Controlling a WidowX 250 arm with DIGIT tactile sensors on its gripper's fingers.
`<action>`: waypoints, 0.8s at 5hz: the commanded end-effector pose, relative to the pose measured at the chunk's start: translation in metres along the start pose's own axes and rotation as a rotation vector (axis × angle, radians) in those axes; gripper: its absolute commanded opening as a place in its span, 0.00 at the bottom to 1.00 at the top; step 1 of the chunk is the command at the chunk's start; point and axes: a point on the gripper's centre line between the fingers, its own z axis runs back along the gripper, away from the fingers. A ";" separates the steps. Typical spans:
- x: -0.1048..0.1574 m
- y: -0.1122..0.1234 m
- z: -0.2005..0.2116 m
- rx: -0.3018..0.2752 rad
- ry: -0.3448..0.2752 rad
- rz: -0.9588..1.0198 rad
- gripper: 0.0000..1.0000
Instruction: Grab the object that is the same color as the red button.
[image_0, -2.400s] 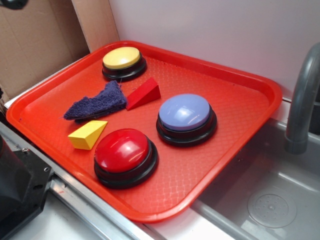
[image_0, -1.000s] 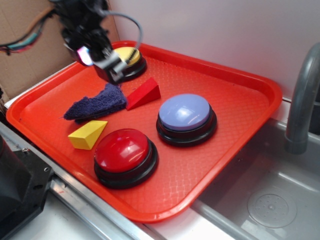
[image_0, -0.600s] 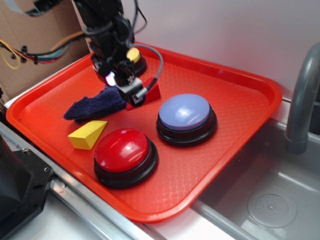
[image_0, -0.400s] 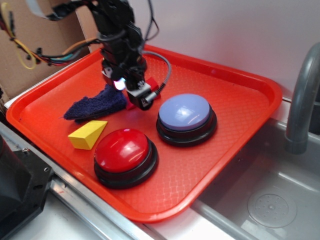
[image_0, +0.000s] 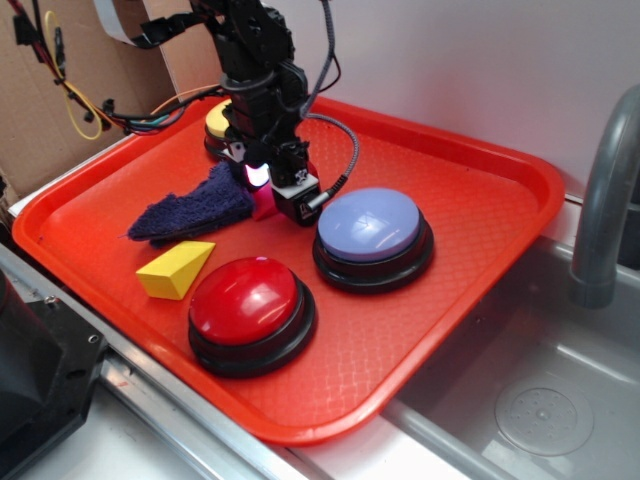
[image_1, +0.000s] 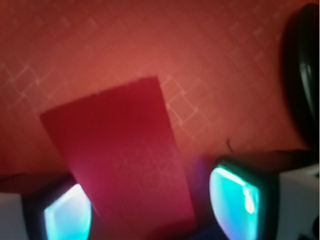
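Nearest the tray's (image_0: 470, 290) front edge sat the red button (image_0: 246, 300), apart from the action. Behind it, beside the purple cloth (image_0: 195, 207), the gripper (image_1: 150, 210) stood spread apart, one glowing finger (image_1: 67, 215) on each side of the red wedge block (image_1: 120, 160), not clamped on it. The block was flat-faced, dull red, its long axis running between the fingers, tilted slightly leftward.

On the tray (image_0: 480, 160): dome button (image_0: 217, 122) at the far corner, cloth (image_0: 190, 212) before it, wedge block (image_0: 174, 269) nearer still. End effector (image_0: 270, 195) down over the small wedge (image_1: 122, 160), just right of the cloth. Two dome buttons (image_0: 372, 238) (image_0: 250, 312) right and front. Sink (image_0: 540, 400) beside the tray.
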 end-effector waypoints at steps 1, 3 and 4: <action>0.006 0.003 0.013 0.023 0.020 0.056 0.00; 0.007 0.016 0.081 -0.060 0.062 0.146 0.00; 0.005 0.020 0.122 -0.057 0.025 0.223 0.00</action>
